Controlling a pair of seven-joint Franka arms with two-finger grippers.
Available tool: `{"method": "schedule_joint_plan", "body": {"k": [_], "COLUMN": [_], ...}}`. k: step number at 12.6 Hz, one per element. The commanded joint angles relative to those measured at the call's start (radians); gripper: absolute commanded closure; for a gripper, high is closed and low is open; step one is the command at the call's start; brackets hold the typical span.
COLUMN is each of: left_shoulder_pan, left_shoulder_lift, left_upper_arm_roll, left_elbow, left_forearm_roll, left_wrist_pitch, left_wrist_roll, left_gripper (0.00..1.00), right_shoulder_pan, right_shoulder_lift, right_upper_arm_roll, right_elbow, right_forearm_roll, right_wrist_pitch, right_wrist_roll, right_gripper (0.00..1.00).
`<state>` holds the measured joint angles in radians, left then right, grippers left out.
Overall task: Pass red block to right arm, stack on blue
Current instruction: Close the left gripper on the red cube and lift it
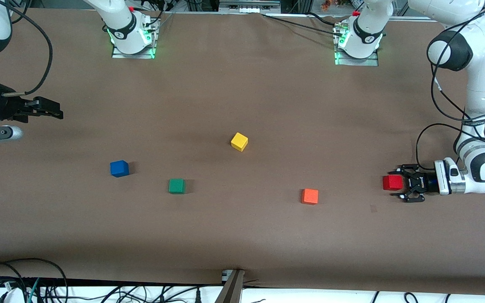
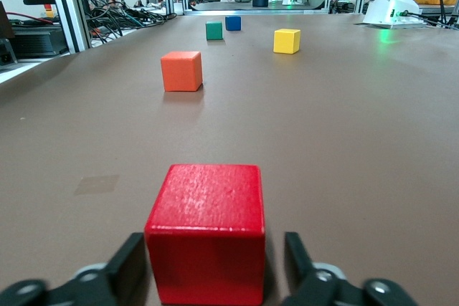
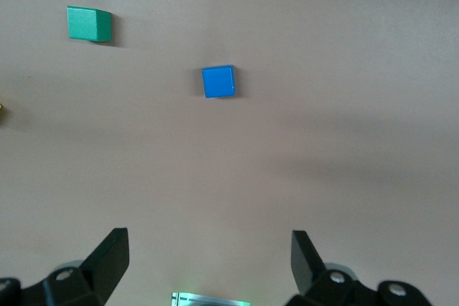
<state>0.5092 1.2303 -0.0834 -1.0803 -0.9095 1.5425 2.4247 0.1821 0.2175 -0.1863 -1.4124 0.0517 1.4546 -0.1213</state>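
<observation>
The red block [image 1: 392, 182] is sitting on the table at the left arm's end, between the left gripper's [image 1: 399, 184] part-open fingers, one touching, not clearly clamped. The right gripper [image 1: 57, 110], fingers spread wide and empty, is hovering near the blue block [image 1: 119, 168].

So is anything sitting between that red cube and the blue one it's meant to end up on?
Roughly, yes: the orange block and green block lie on the table between the red block and the blue block, close to that line. Carried above them, nothing visible blocks it.
</observation>
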Motion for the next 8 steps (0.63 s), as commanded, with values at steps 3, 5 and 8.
{"method": "schedule_joint_plan", "body": {"k": [3, 5, 8], "left_shoulder_pan": [-0.003, -0.003, -0.004], "left_shoulder_lift": [0.003, 0.002, 0.000], "left_upper_arm_roll": [0.005, 0.005, -0.050], "left_elbow": [-0.001, -0.001, -0.003], "left_forearm_roll": [-0.029, -0.029, -0.055], "left_wrist_pitch": [-0.018, -0.019, -0.021], "left_wrist_roll": [0.057, 0.073, 0.066], "left_gripper": [0.88, 1.00, 1.00], "right_shoulder_pan": [0.004, 0.004, 0.004], "right_shoulder_lift": [0.013, 0.014, 0.029], "right_upper_arm_roll": [-0.001, -0.001, -0.001], "right_elbow": [0.020, 0.020, 0.018], "right_forearm_roll": [0.014, 0.014, 0.014], "right_wrist_pitch": [-0.005, -0.010, -0.013], "right_wrist_roll": [-0.014, -0.015, -0.014], "right_gripper": [0.00, 0.00, 0.00]}}
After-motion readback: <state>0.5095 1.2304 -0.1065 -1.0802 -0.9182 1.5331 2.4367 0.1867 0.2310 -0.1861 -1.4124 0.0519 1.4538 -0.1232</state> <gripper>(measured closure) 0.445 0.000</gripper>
